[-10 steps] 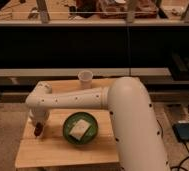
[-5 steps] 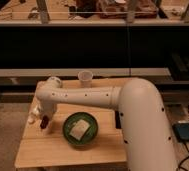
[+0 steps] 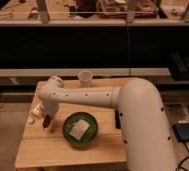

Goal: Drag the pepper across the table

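Pepper (image 3: 47,122): at the left of the bench (image 3: 43,150), directly under the claw (image 3: 46,117) and near the green plate (image 3: 68,136). Over the last second the claw has travelled right toward the plate, and the pepper appears to have gone with it, so you may judge the drag under way. You cannot tell whether the claw is clenched or released. Count: one pepper, one plate, one white cup (image 3: 85,77), one white bottle (image 3: 35,110).
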`<act>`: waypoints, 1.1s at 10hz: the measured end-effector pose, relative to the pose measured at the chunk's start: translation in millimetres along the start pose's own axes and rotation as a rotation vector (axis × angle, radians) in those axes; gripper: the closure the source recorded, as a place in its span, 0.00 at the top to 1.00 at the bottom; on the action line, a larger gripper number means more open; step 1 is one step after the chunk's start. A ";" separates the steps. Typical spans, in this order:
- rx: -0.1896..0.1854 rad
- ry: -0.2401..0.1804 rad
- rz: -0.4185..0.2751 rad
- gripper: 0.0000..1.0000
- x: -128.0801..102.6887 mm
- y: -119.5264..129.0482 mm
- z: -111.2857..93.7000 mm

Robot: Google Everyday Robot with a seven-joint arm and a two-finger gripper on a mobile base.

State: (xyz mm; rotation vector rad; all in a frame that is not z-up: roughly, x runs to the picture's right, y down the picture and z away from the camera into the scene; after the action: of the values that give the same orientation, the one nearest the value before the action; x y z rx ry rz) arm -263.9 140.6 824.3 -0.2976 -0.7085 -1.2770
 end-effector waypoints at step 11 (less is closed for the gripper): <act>-0.045 0.029 0.085 0.00 40.9 27.8 -22.2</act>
State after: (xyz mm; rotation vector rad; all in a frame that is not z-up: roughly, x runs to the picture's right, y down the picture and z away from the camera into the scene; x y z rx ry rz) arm -226.0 104.5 838.2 -0.3419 -0.6366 -1.2159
